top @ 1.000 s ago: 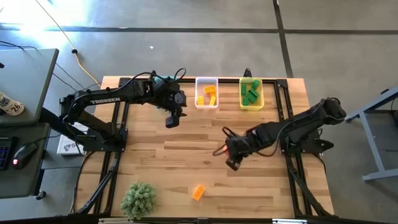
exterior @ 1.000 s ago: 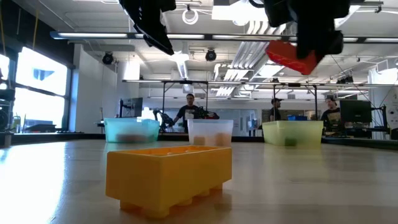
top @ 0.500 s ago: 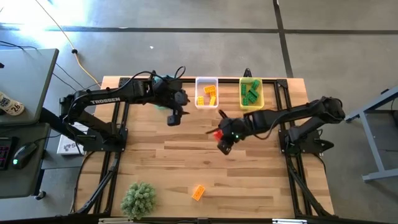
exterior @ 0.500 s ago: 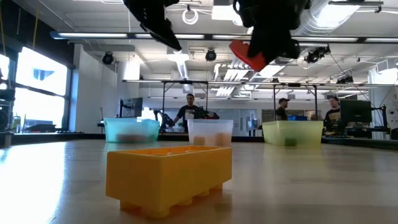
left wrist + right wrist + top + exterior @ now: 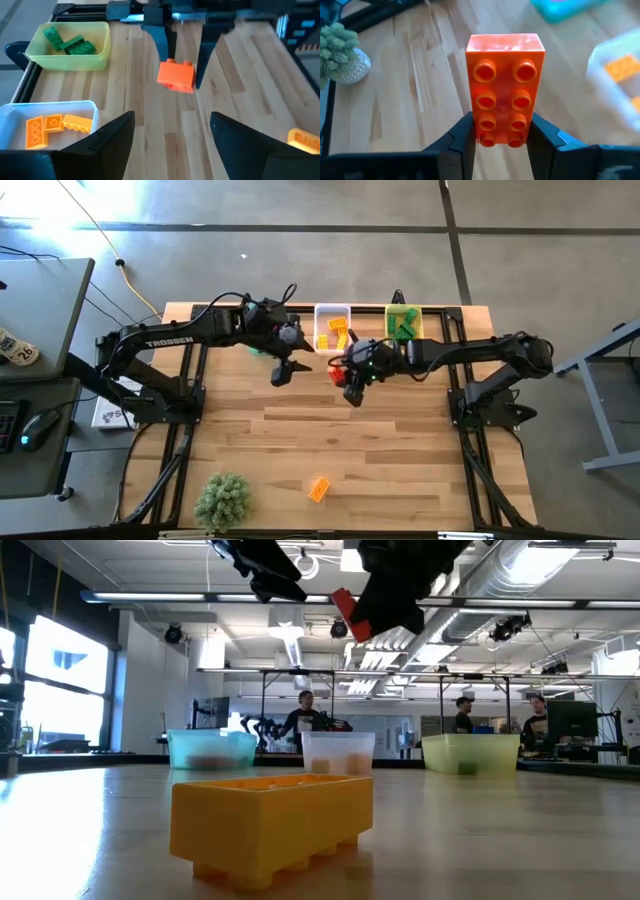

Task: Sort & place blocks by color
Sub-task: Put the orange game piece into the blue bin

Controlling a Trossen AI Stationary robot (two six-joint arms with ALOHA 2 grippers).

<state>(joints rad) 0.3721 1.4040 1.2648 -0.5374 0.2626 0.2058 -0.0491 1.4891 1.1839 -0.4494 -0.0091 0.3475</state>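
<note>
Orange block point(image 5: 505, 90) pinched in right hand point(image 5: 350, 380), studs visible only in wrist view, left hand point(image 5: 172, 132) spread.

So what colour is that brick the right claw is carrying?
Orange-red. The brick shows best in the right wrist view, clamped in the right gripper.

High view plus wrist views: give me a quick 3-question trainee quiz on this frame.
1. True or false: the right gripper is shut on the orange-red block.
2. Which bin holds green blocks? A white bin B yellow-green bin C teal bin
3. Fill in: the left gripper is ____.

Key: 1 true; 2 B; 3 open
</note>
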